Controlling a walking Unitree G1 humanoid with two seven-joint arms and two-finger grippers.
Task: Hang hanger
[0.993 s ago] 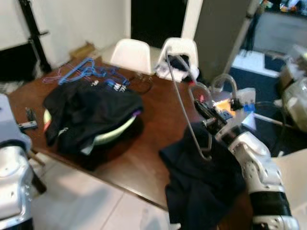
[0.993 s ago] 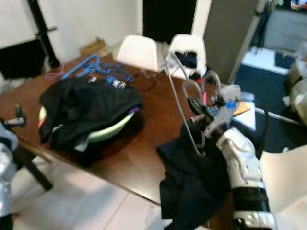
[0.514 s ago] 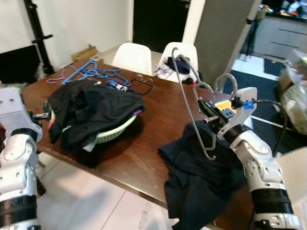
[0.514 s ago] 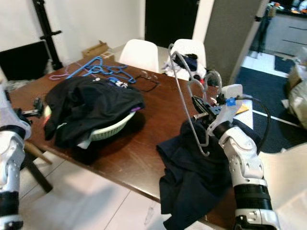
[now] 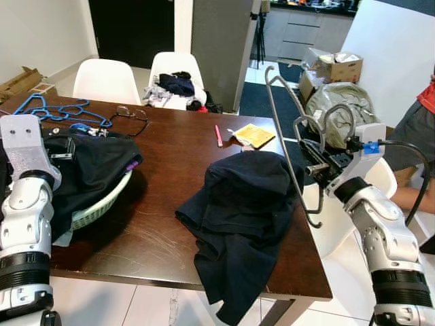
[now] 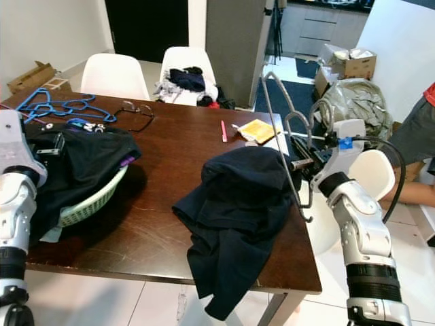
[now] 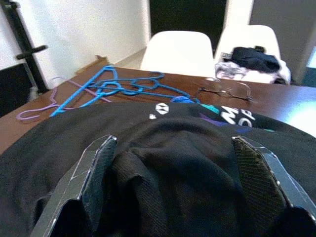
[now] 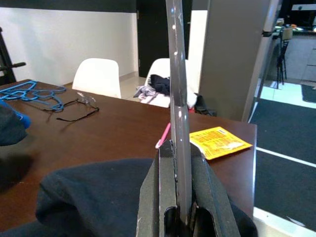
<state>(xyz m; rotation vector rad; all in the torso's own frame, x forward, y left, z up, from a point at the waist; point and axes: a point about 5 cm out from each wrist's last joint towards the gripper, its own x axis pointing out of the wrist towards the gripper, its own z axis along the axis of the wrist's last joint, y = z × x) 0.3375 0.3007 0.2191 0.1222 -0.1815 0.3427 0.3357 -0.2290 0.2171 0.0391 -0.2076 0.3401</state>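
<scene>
Right gripper (image 5: 319,165) clamped on thin grey metal hanger (image 5: 289,146), upright beside dark wooden table (image 5: 170,153), dark navy garment (image 5: 241,210) draped below, possibly snagged. Left gripper (image 7: 177,182) spread over black clothes (image 7: 163,148). Risk: garment dragging, hanger twisting loose.

The right gripper (image 8: 176,197) has its two black fingers (image 8: 154,197) clamped on a grey metal hanger (image 8: 177,98) that rises upright. Below lies a dark garment (image 8: 103,197) on the brown surface (image 8: 118,133), with a yellow packet (image 8: 217,142), a pink pen (image 8: 162,137), glasses (image 8: 79,107), blue hangers (image 8: 32,94) and white chairs (image 8: 98,78) beyond.
</scene>
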